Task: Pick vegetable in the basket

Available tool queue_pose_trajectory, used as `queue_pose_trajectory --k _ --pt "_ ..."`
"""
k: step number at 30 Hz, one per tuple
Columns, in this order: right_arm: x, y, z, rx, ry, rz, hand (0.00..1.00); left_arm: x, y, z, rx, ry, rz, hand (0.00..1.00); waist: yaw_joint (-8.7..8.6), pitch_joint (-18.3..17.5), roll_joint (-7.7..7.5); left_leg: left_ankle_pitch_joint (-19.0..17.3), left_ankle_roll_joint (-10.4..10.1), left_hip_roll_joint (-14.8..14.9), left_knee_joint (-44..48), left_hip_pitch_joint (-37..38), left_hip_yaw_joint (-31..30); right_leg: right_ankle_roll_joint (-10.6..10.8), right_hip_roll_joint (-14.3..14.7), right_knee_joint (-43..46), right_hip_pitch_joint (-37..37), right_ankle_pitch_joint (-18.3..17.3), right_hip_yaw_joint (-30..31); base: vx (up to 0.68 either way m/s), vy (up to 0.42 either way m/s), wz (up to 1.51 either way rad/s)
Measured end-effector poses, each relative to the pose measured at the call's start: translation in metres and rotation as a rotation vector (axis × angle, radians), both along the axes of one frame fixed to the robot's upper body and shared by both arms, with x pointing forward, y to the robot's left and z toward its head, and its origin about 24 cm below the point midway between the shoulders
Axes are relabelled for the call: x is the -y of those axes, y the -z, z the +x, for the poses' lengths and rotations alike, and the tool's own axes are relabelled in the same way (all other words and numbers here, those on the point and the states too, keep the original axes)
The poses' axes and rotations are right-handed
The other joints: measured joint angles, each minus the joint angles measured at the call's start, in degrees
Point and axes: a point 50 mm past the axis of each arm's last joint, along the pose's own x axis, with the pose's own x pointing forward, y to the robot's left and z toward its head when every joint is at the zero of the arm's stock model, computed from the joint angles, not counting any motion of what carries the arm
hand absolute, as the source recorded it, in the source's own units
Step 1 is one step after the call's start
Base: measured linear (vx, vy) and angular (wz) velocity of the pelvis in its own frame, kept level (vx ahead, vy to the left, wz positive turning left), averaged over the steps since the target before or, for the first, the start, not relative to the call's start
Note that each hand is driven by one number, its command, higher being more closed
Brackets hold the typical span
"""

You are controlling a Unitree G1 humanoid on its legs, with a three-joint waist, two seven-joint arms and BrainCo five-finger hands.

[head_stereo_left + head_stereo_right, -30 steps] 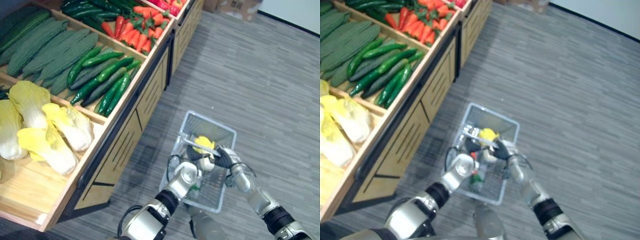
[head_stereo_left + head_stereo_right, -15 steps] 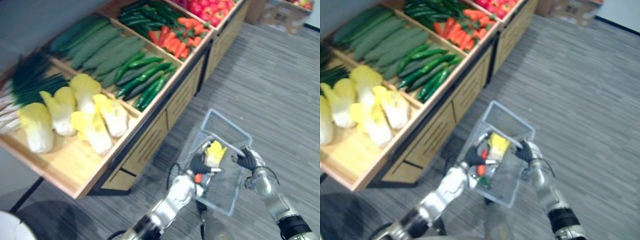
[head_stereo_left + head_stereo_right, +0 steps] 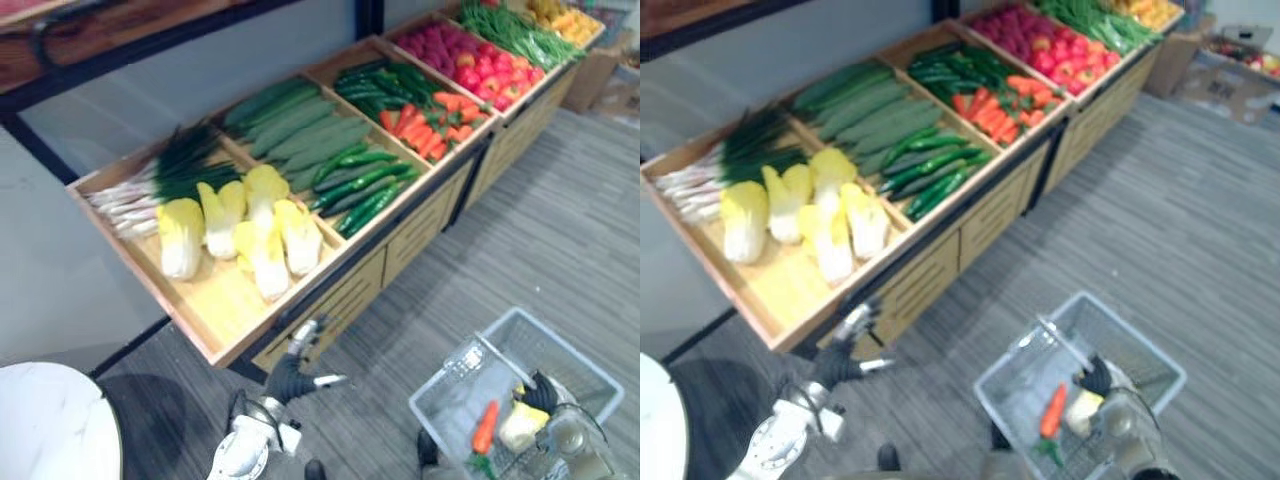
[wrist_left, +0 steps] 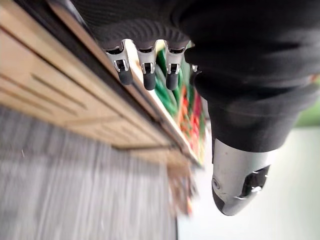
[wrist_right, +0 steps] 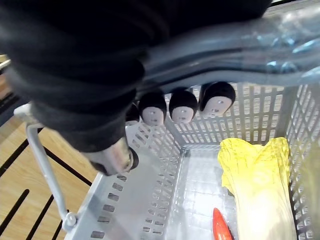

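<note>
Beside the wooden vegetable shelf (image 3: 215, 312), the left hand (image 3: 296, 366) hangs spread and empty; the right hand (image 5: 182, 105) clamps the grey plastic basket (image 5: 150, 200) by its handle.

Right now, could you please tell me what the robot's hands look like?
Both match: the left hand and the right hand have silver fingers with rounded dark tips, a silver thumb, and a black ribbed cover over the back and wrist.
</note>
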Motion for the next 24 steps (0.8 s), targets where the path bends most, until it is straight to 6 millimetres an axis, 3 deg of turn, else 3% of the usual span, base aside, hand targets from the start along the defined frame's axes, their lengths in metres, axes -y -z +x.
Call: queue_pose_trajectory --k 3,6,7,9,12,16,19,21,22,23,24 --pt "-0.009 0.01 -0.011 -0.004 0.041 0.045 1.0 -0.057 0.059 -0.028 -0.264 -0.269 0.263 0.0 0.43 -0.7 -0.36 0.3 -0.2 0.4 -0.2 0.5 -0.8 -0.3 0.4 0.0 0.9 -0.8 -1.1 -0.04 -0.018 0.13" --pt "-0.011 0.019 -0.025 -0.022 0.076 0.064 1.0 -0.094 0.084 -0.072 -0.464 -0.455 0.428 0.0 1.52 -1.2 -0.98 0.3 -0.4 0.7 -0.2 1.0 -0.4 -0.3 0.6 0.0 1.2 -0.9 -0.9 -0.03 -0.016 -0.04" --pt "-0.011 0.02 -0.027 -0.025 0.082 0.065 1.0 -0.1 0.088 -0.083 -0.502 -0.481 0.457 0.0 1.6 -1.2 -1.05 0.3 -0.4 0.7 -0.2 1.5 -0.3 -0.4 0.7 0.1 1.5 -0.9 -0.7 -0.01 -0.004 -0.12" --pt "-0.009 0.018 -0.027 0.009 0.103 0.071 1.0 -0.117 0.101 -0.123 -0.676 -0.564 0.559 0.0 1.73 -1.4 -1.41 -1.1 -1.0 1.0 1.1 2.6 1.3 -0.5 0.9 0.4 2.1 -1.1 0.9 -0.01 0.009 -0.29" --pt "-0.005 0.014 -0.026 0.046 0.125 0.077 1.0 -0.121 0.106 -0.151 -0.781 -0.658 0.576 0.0 2.64 -1.1 -2.68 -5.3 -1.2 1.0 7.0 1.6 0.2 -0.9 1.4 1.3 1.6 -1.3 4.1 -0.02 0.019 -0.45" --pt "0.006 0.005 -0.022 0.104 0.183 0.063 1.0 -0.106 0.113 -0.145 -0.786 -0.653 0.525 0.0 2.51 -0.8 -3.03 -10.3 0.6 0.0 15.6 -2.1 -1.7 -0.2 1.1 4.3 -1.1 -1.9 6.7 -0.05 0.096 -0.38" --pt "0.008 -0.002 -0.019 0.132 0.191 0.048 1.0 -0.1 0.112 -0.122 -0.727 -0.617 0.517 0.0 1.81 -0.4 -3.63 -13.2 1.9 -0.2 20.9 -3.9 1.8 1.4 0.9 6.5 -3.5 0.0 10.9 -0.08 0.121 -0.62" --pt "0.003 -0.007 -0.012 0.164 0.162 0.045 1.0 -0.097 0.109 -0.111 -0.686 -0.611 0.507 0.0 1.69 0.0 -3.96 -14.0 4.3 -0.1 22.1 -4.2 6.6 1.6 1.9 7.2 -7.6 5.8 11.8 -0.18 0.131 -1.5" --pt "-0.004 -0.014 0.002 0.213 0.143 0.059 1.0 -0.096 0.108 -0.106 -0.664 -0.617 0.496 0.0 2.27 1.4 -1.96 -13.2 5.6 2.5 20.5 -3.3 11.6 -1.2 2.9 7.9 -8.9 10.1 6.1 -0.28 0.095 -1.65" --pt "-0.006 -0.017 0.006 0.236 0.138 0.058 1.0 -0.092 0.105 -0.093 -0.613 -0.605 0.48 0.0 1.21 3.6 -1.98 -11.4 5.9 2.6 18.3 -1.7 14.1 -8.7 1.2 22.8 -11.6 -0.7 -4.0 -0.31 0.096 -1.54" --pt "-0.005 -0.018 0.007 0.24 0.141 0.055 1.0 -0.089 0.102 -0.085 -0.574 -0.593 0.468 0.0 1.03 4.1 -2.23 -10.5 6.2 2.6 17.1 -0.4 16.0 -10.1 -0.6 31.9 -12.1 -6.5 -9.1 -0.21 0.089 -1.02"
